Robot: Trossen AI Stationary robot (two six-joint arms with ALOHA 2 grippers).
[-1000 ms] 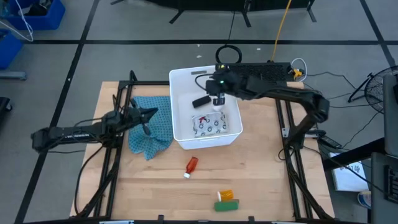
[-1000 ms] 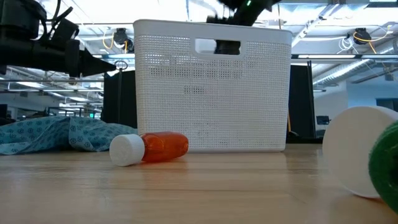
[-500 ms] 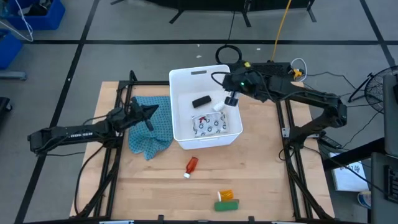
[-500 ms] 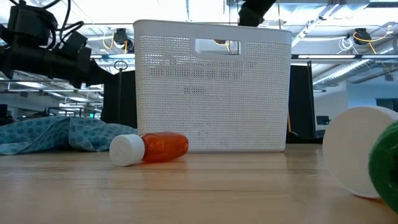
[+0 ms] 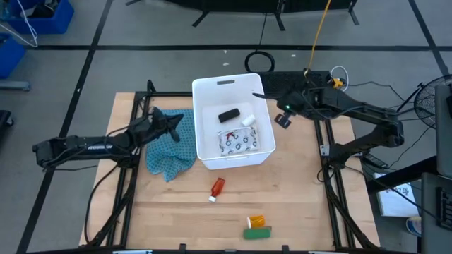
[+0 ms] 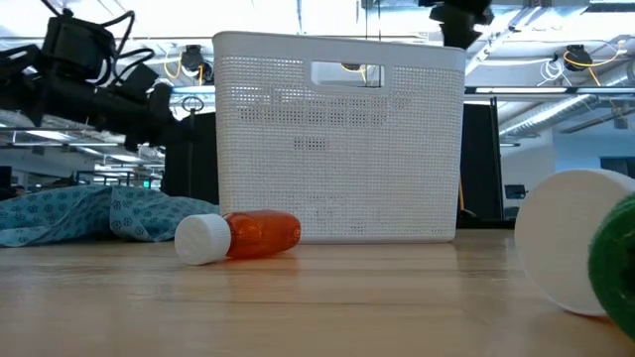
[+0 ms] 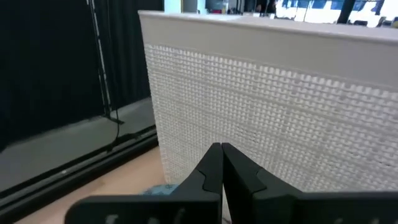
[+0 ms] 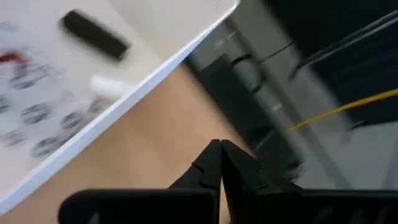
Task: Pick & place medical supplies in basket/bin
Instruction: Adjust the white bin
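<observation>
The white bin (image 5: 206, 152) stands mid-table. In it lie a black packet (image 5: 227, 115), a white cylinder (image 5: 248, 120) and a white pouch with dark pattern (image 5: 239, 142). A red bottle with a white cap (image 5: 217, 188) lies on its side on the wood near the bin; the low view also shows the bottle (image 6: 243, 236). An orange vial (image 5: 256, 221) and a green packet (image 5: 257, 231) lie by the near edge. My right gripper (image 5: 256, 94) hangs shut over the bin's far right rim, holding nothing. My left gripper (image 7: 221, 149) is shut and level, facing the bin's left wall (image 7: 280, 124).
A teal checked cloth (image 5: 169, 148) lies crumpled left of the bin, under my left gripper (image 5: 181, 117). Black frame rails (image 5: 323, 141) run along the table's left and right sides. Bare wood (image 5: 296, 190) stretches right of the bin and toward the near edge.
My right gripper has drawn back from over the middle of the bin toward the table's right edge, rising and rolling as it went. The white cylinder that was under it now lies on the bin's floor. My left gripper has edged toward the far edge above the cloth.
</observation>
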